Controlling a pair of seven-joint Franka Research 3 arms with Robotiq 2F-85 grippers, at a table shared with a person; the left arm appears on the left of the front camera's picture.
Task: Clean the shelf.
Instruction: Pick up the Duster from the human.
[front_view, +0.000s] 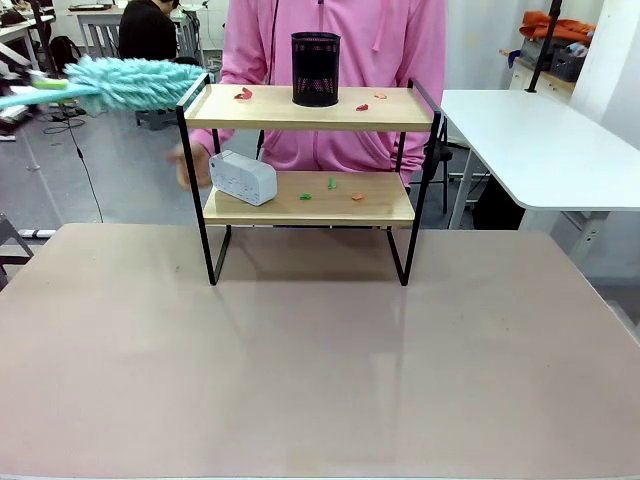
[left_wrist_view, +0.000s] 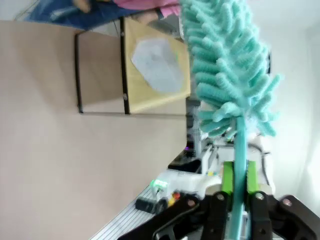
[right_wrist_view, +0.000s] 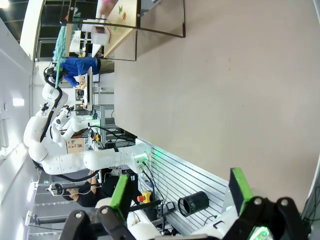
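Observation:
The shelf (front_view: 270, 108) stands mid-table, two wooden boards in a black frame. On its top board are a black mesh cup (front_view: 315, 68) and red scraps (front_view: 243, 94). A white box (front_view: 243, 177) lies on the lower board with green scraps (front_view: 331, 183) and a red one. The head of a teal fluffy duster (front_view: 135, 82) hovers just left of the top board's left rail. In the left wrist view my left gripper (left_wrist_view: 239, 177) is shut on the duster (left_wrist_view: 225, 65) handle, with the shelf (left_wrist_view: 150, 95) beyond. My right gripper (right_wrist_view: 180, 192) stands open and holds nothing, far from the shelf (right_wrist_view: 125, 20).
A person in a pink top stands close behind the shelf, one hand (front_view: 185, 165) by its lower left side. The brown table (front_view: 320, 360) stretches bare in front of the shelf. A white table (front_view: 540, 140) stands at the back right.

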